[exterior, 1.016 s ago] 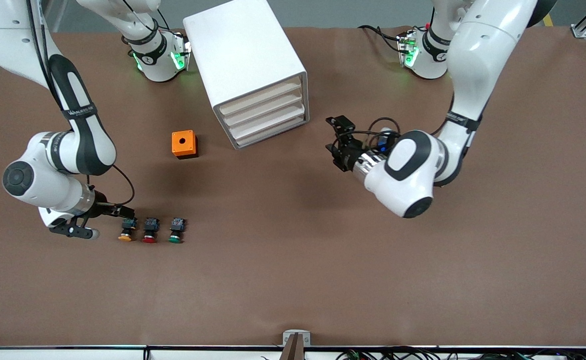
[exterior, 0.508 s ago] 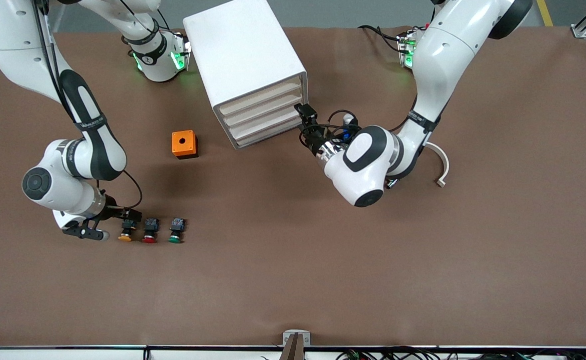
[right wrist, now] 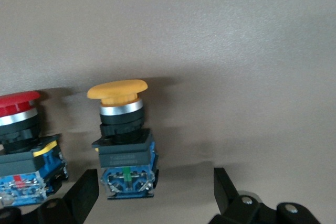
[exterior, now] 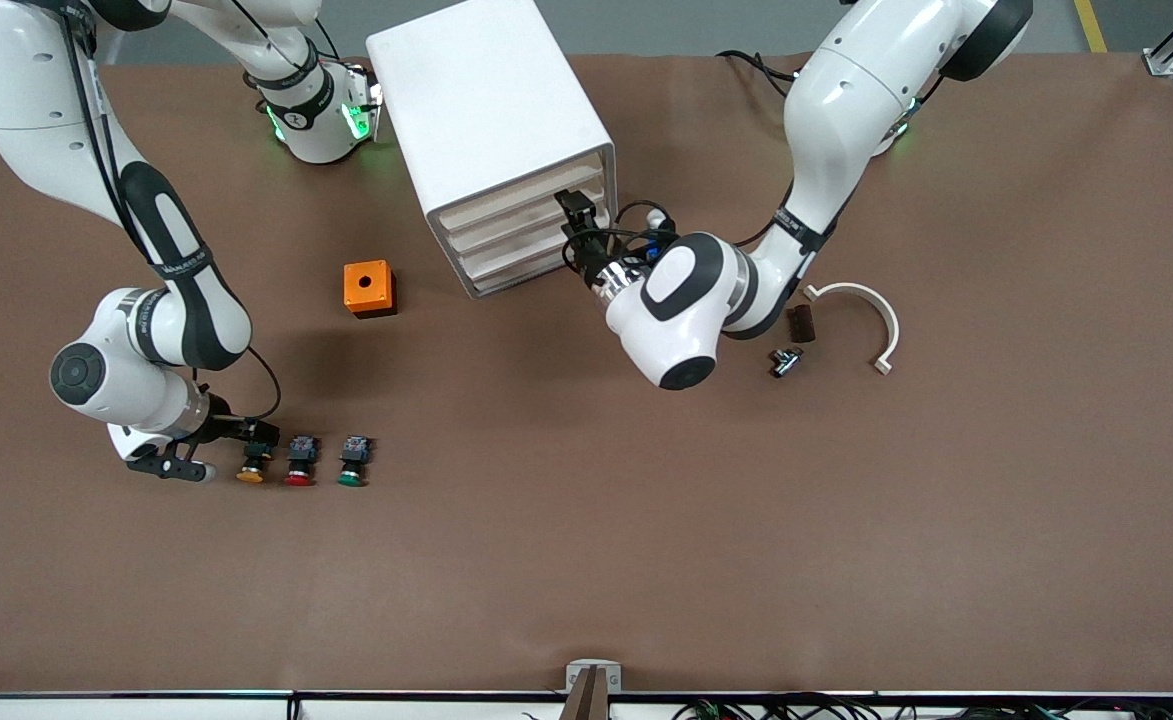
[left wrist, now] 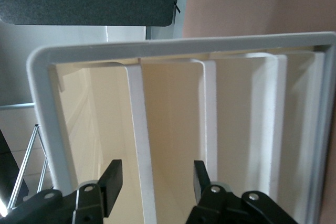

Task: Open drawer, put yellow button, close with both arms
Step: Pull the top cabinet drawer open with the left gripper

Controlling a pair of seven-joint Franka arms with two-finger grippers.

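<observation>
A: Left gripper (left wrist: 153, 182)? Spread wide at cabinet (exterior: 491, 120) front; drawer (left wrist: 140, 145) lip between fingers, unclamped.

B: Right gripper (right wrist: 152, 192)? Open, empty; yellow button (right wrist: 122, 140) lying between fingers, red button (right wrist: 23, 150) beside.

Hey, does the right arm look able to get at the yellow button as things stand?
Probably yes. The right pincer is open and low at the yellow button, one finger on each side of its base. The red button stands close beside it, outside the gap.

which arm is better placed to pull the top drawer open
Left. The left gripper is open at the cabinet's front, fingers straddling a drawer front, while the right gripper is down by the yellow button.
</observation>
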